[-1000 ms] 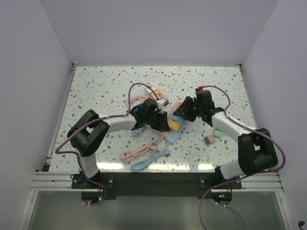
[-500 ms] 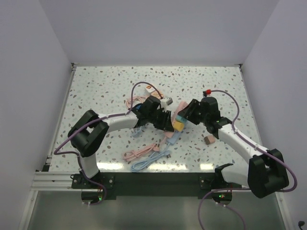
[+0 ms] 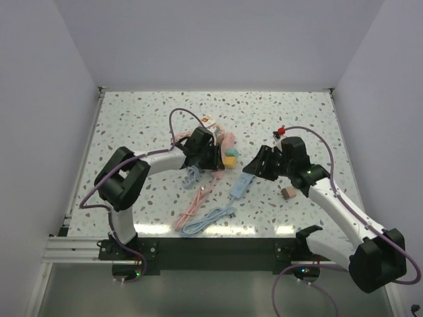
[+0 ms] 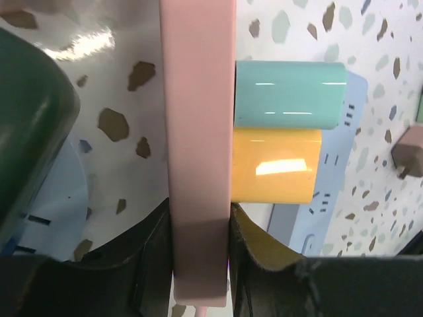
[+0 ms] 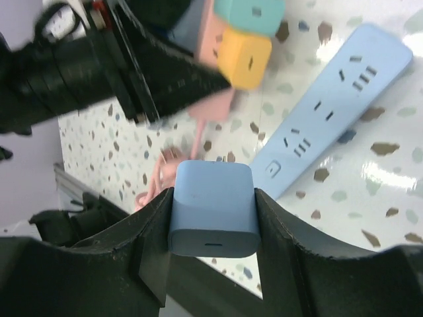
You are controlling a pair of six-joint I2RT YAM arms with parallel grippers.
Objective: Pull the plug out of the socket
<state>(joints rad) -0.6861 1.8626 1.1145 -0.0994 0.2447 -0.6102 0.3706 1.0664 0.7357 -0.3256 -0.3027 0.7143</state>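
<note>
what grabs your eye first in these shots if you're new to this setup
The right gripper is shut on a blue plug cube, held clear of the blue power strip that lies on the speckled table. Near the table's middle, the left gripper clamps a pink power strip with a teal plug and a yellow plug side by side in it.

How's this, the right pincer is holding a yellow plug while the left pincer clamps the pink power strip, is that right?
Not quite. The right pincer holds a blue plug, not a yellow one, as the right wrist view shows. The yellow plug sits in the pink power strip, which the left pincer does clamp.
</note>
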